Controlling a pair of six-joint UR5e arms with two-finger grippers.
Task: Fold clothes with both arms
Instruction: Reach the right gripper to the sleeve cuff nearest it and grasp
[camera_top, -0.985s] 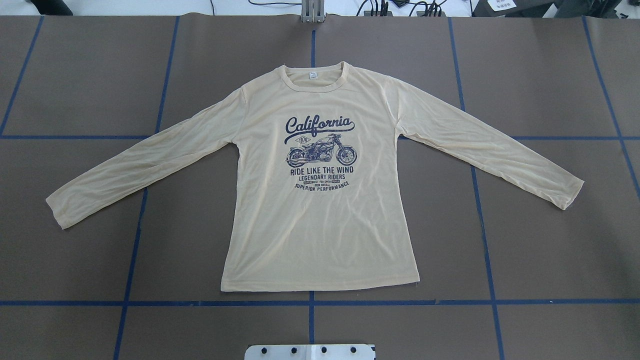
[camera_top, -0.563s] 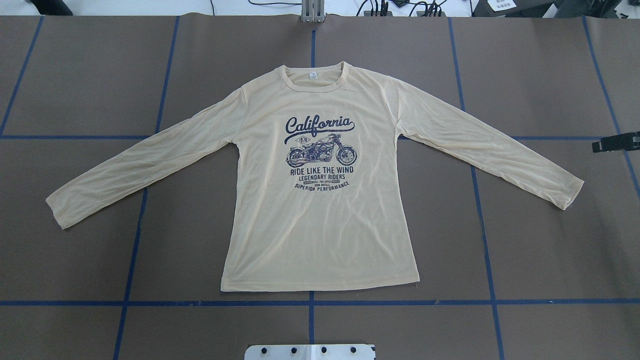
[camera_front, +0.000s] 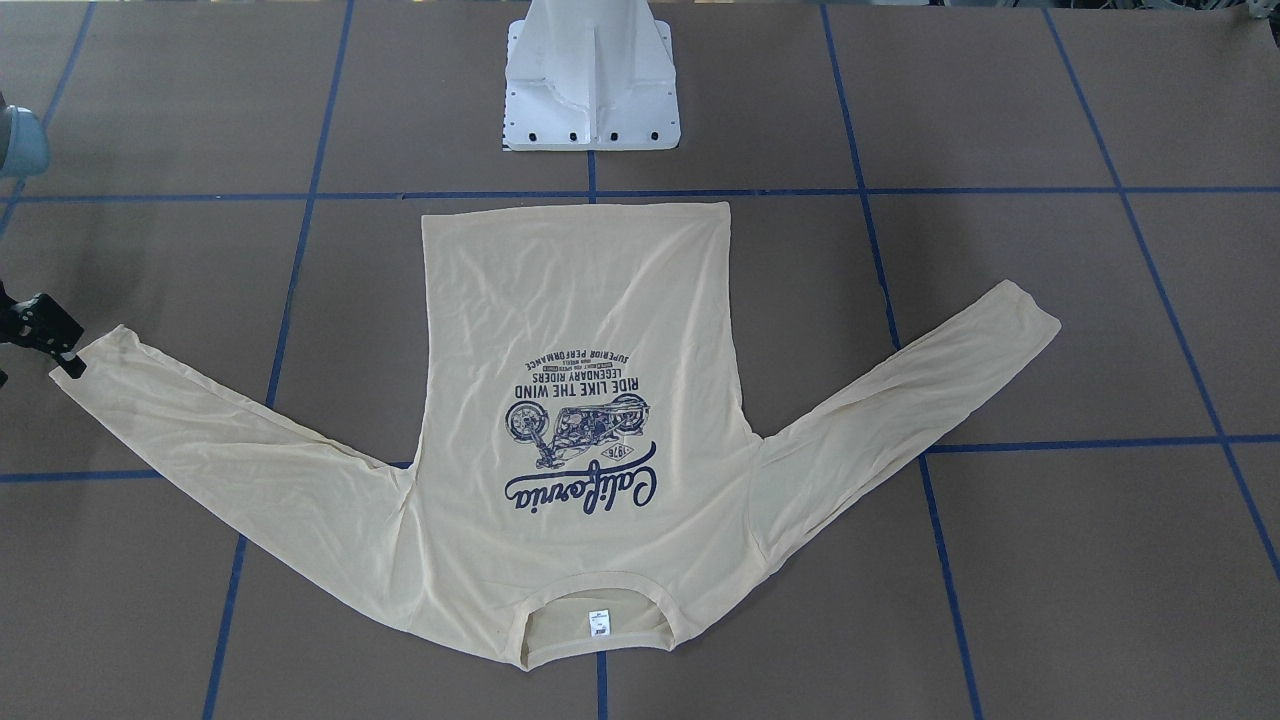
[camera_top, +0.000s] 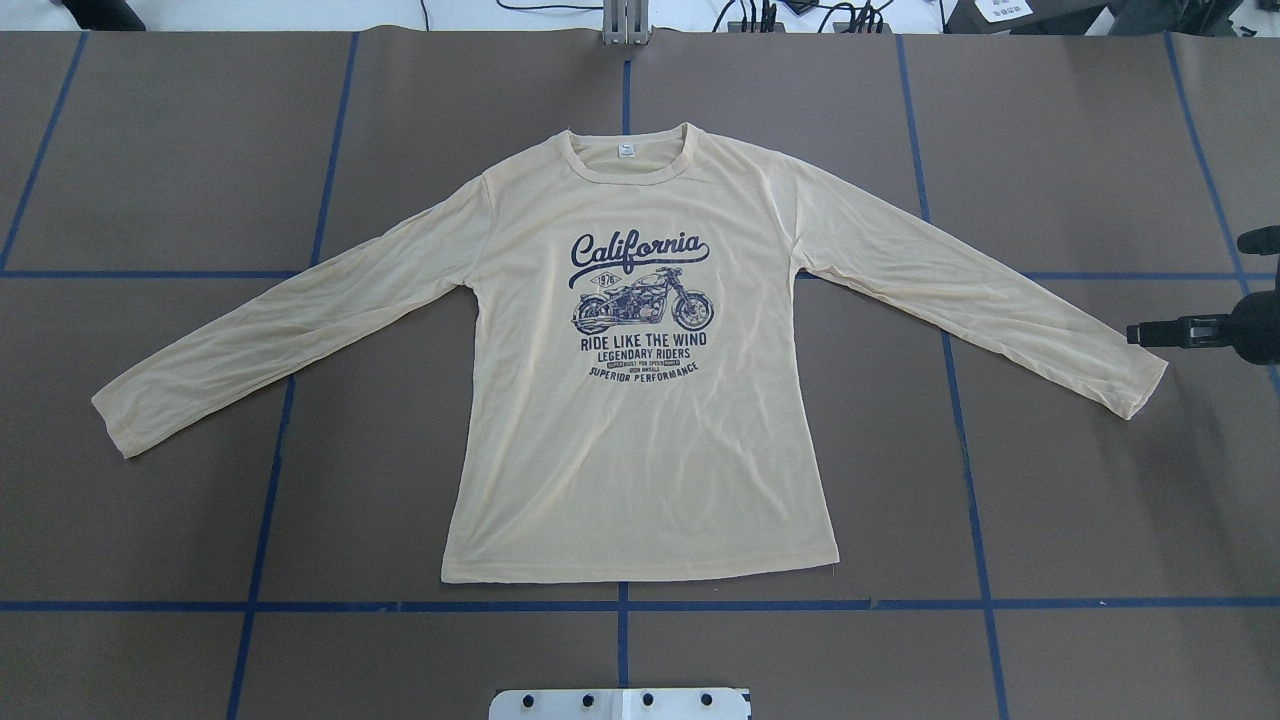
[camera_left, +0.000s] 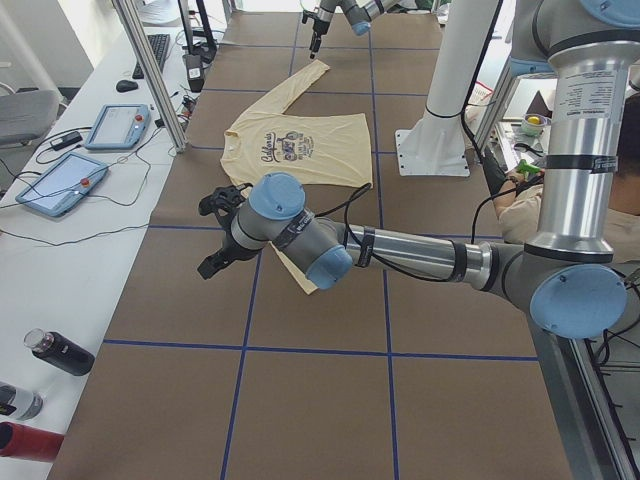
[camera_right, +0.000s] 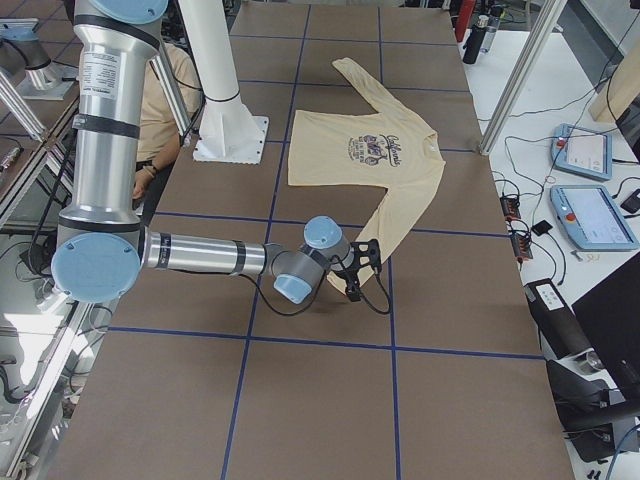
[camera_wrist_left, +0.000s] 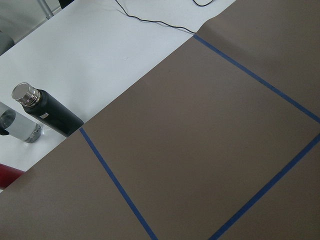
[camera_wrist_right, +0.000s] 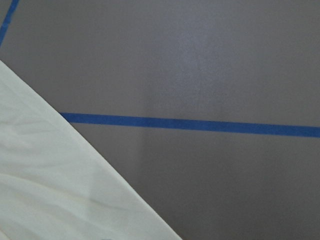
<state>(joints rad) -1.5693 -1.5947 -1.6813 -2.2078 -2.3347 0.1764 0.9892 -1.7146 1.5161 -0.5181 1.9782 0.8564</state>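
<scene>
Brown table cover (camera_top: 1080, 500) ruled into squares by blue tape lines (camera_top: 800, 605); a white bench along the side facing the base carries tablets (camera_left: 118, 125), cables and, at the robot's left end, a black bottle (camera_wrist_left: 47, 112) with a steel cap; a seated person (camera_right: 165, 100) is behind the white base (camera_front: 592, 90).

Shirt (camera_top: 640, 450) lies flat and print-up in the middle of the table, sleeves spread, collar away from the base, hem near it. Print reads "California", "1976", "RIDE LIKE THE WIND", "LEGENDARY RIDERS", "SUPERIOR PERFORMANCE"; the white neck label (camera_front: 599, 622) is too small to read.

Right gripper (camera_right: 362, 268) hangs just beside the right sleeve's cuff (camera_top: 1145, 385), fingers spread and holding nothing; contact cannot be told. Left gripper (camera_left: 215, 232) hangs over bare table beyond the other cuff; its fingers are spread.
</scene>
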